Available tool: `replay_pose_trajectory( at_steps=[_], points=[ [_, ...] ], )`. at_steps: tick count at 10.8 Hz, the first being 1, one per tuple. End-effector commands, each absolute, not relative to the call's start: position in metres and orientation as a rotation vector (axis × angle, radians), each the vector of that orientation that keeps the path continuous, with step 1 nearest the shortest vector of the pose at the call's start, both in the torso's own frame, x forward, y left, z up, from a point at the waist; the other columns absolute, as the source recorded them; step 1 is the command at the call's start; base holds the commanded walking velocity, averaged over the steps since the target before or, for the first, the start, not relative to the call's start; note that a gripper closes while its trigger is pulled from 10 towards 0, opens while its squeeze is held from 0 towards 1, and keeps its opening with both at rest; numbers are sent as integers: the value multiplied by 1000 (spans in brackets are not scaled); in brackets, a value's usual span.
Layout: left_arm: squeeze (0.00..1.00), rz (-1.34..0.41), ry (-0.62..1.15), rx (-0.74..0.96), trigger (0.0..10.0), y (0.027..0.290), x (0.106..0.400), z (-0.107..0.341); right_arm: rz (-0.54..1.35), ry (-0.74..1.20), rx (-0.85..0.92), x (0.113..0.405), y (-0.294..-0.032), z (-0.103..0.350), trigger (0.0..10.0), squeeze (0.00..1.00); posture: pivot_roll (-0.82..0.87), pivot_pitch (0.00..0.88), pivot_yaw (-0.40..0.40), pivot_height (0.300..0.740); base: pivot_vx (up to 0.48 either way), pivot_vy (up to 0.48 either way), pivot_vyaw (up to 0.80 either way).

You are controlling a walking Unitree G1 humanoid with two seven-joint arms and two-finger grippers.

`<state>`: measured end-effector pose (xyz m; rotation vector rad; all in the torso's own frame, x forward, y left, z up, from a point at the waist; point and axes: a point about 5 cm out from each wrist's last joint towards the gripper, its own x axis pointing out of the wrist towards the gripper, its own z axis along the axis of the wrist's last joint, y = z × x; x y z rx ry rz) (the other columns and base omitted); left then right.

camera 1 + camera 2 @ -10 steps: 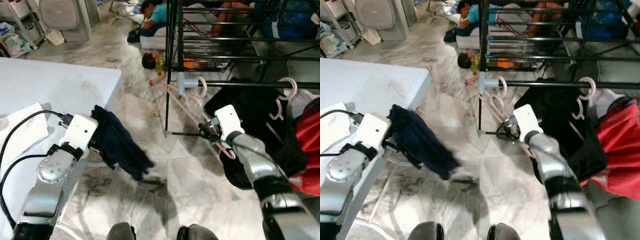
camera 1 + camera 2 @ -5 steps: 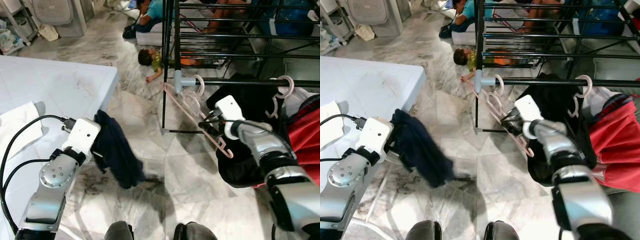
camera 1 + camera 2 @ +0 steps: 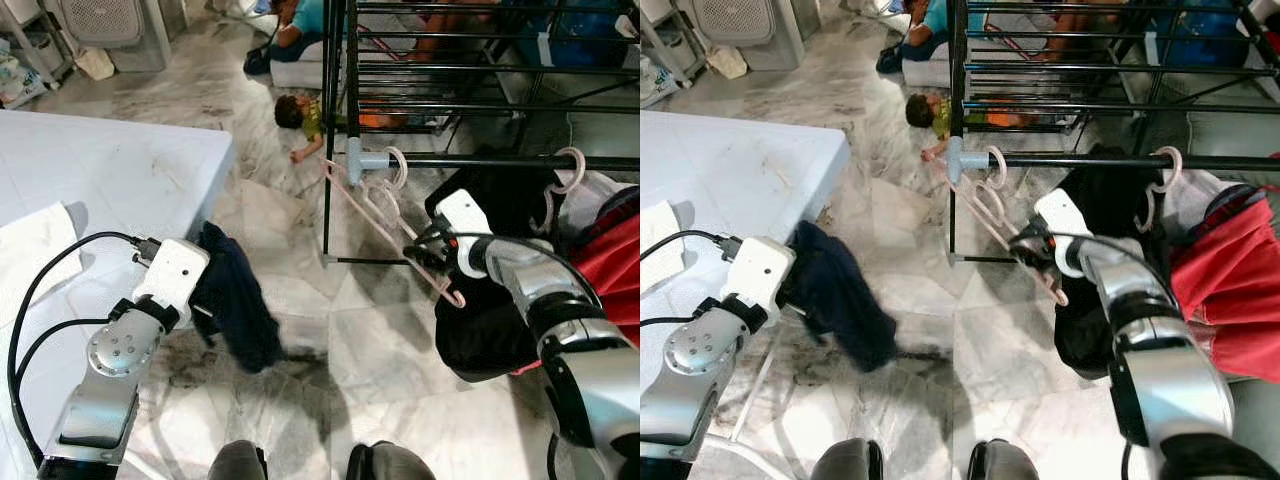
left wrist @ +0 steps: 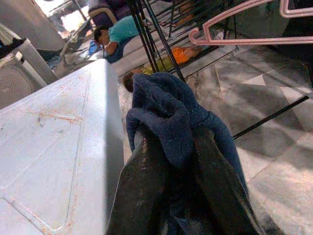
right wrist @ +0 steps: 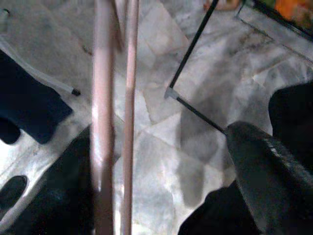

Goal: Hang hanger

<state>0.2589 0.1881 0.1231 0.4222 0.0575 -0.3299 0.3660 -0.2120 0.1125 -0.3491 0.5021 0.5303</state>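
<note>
Floor: grey-white marble tile [image 3: 370, 340] through the middle of the head views; a white table [image 3: 110, 180] fills the left side, a black drying rack [image 3: 345, 90] stands upper centre to upper right.
Rack rail: a horizontal black bar [image 3: 500, 163] runs rightward from a pale end cap, with dark and red clothes hanging below it at far right.
Hanger: the pink hanger [image 3: 385, 215] slants from just under the rail's end cap down toward centre right; its hook [image 3: 398, 168] looks to sit at or over the rail, though whether it is fully seated cannot be told.
Right gripper: the right gripper [image 3: 425, 252] is at centre right, open around the hanger's lower end; in the right wrist view the pink bars run close along one black finger [image 5: 264, 171].
Left gripper: the left gripper [image 4: 178, 196] is at lower left, pinching a dark blue garment [image 3: 235, 305] that droops off the table edge toward the floor.
Step in hand, my read: the hanger is already released, with the hook over the rail.
Risk: a neighbouring pink hook [image 3: 575, 170] and hung clothes crowd the rail.
Hard to make out: the hook-to-rail contact; right fingertips are hidden behind the wrist housing.
People: two people lie on the floor beyond the rack, upper centre.
</note>
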Motion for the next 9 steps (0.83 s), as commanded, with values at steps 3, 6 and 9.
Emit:
replay_pose_trajectory(
  at_steps=[3,6,9],
  points=[
    [0,-327,36,440,10000,191,263,129,572,487,-369,371,-208,121,0,0,41,93,-6,740,0,0,0],
    [0,-325,32,438,10000,190,265,129,592,493,-381,371,-204,120,0,0,43,93,-7,740,0,0,0],
    [0,-317,18,441,10000,190,268,131,565,470,-367,374,-201,120,0,0,44,91,-8,740,0,0,0]
  ],
)
